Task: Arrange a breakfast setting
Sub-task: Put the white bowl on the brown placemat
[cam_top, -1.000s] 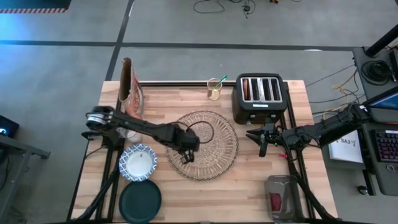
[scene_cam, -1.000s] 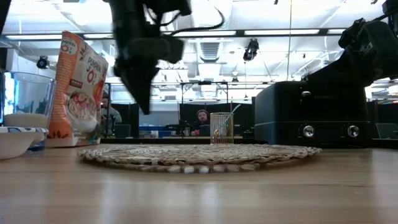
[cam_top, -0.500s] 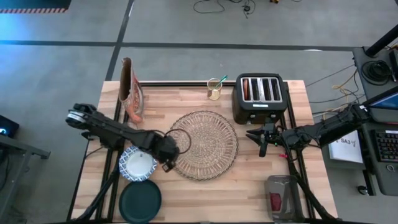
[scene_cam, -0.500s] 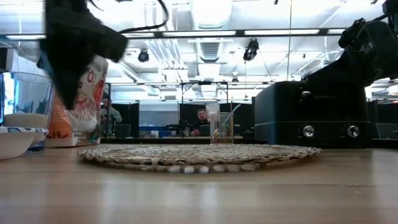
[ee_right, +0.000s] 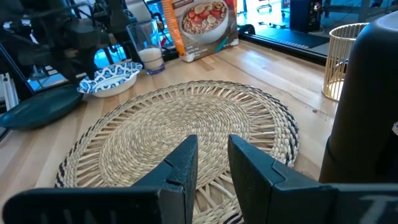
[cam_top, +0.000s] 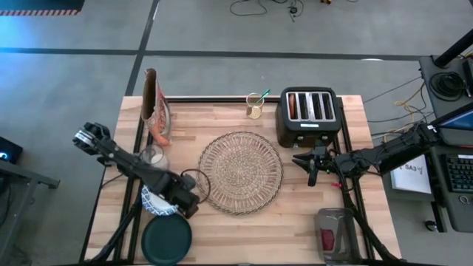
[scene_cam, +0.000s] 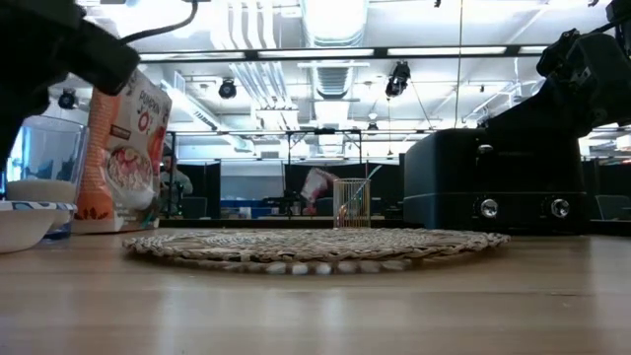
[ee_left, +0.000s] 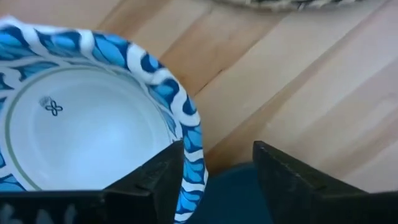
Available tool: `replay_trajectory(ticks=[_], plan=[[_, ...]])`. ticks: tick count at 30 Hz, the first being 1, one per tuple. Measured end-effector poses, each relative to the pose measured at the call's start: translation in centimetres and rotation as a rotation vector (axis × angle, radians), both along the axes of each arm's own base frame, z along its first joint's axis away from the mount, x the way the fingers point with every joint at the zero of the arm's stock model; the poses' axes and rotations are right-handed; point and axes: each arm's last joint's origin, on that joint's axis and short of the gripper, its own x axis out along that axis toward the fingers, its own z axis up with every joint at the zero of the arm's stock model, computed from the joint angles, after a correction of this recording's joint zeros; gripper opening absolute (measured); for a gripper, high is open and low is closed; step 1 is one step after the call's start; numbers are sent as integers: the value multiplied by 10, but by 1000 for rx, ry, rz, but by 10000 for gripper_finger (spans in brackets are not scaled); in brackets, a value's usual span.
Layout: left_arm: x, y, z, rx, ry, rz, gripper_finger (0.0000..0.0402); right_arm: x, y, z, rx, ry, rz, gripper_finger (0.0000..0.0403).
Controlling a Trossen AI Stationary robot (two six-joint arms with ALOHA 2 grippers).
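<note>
Left gripper (cam_top: 186,204) swung off placemat (cam_top: 241,172); fingers straddle bowl (ee_left: 81,143) rim.

Grey concrete floor (cam_top: 310,37) around the table; ceiling strip lights (scene_cam: 434,51) overhead

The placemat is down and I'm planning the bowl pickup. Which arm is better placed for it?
Left. The left gripper is open astride the bowl rim; the right gripper waits by the toaster, across the placemat.
</note>
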Motion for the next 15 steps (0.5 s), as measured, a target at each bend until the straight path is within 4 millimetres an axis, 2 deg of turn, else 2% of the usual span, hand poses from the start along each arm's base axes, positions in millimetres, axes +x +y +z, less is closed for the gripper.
replay_trajectory(ticks=[15], plan=[[7,-11,-30,116,63,-76,181,0,0,0,0,0,0,79]])
